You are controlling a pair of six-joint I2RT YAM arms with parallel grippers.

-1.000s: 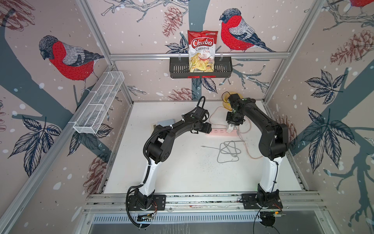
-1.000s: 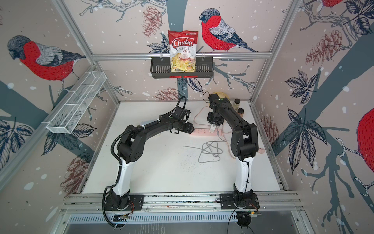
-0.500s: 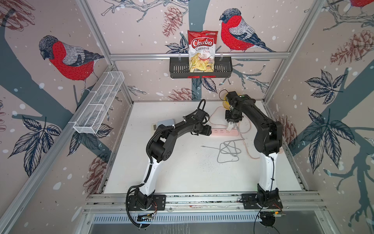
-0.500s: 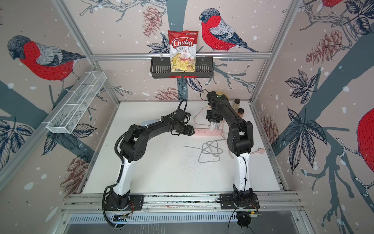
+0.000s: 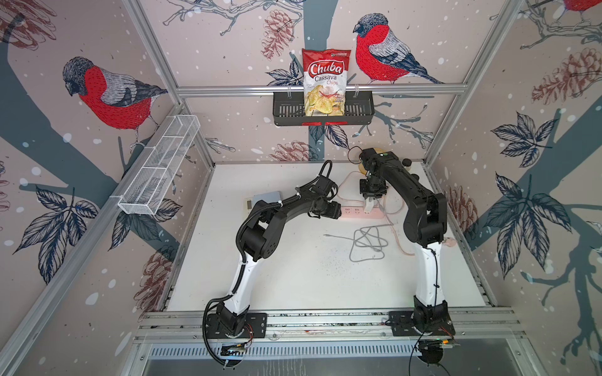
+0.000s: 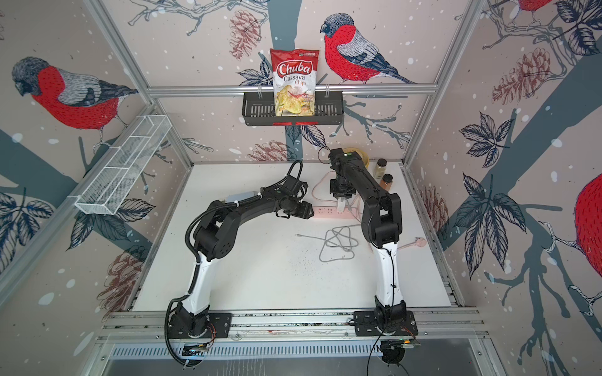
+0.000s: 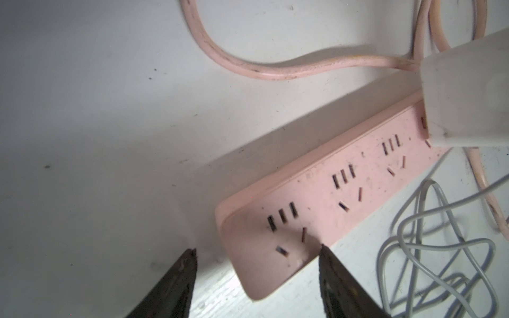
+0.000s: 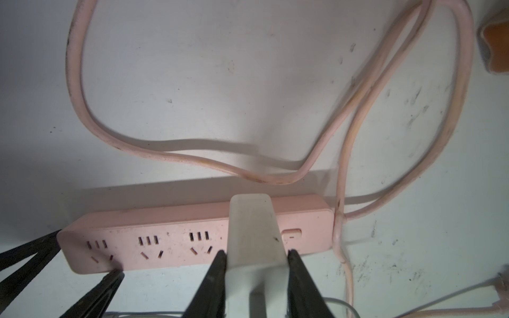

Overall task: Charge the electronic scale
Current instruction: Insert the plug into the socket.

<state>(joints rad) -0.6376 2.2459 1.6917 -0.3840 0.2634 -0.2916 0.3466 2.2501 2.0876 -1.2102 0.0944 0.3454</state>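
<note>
right wrist view has the right end effector [image 8: 256,254] pinching the white charger [image 8: 254,228] by its two sides, the block held just above the pink power strip [image 8: 165,234] at the socket beside the switch (its prongs are not in yet). so the step in hand looks like plugging the charger in. the next move would call for a straight push down with the strip kept from sliding, then the loose grey cable [image 5: 368,242] carried to the electronic scale [image 5: 265,197], which lies flat at the far left of the worktop [image 5: 293,286], partly hidden behind the left arm and apart from the cable's free end. left end effector [image 7: 257,249] is spread, straddling the strip's other end, one fingertip at its edge and the other just beside it. in both top views the right arm reaches over with its wrist bent down onto the charger, while the left arm stretches low across the worktop toward the strip.
</note>
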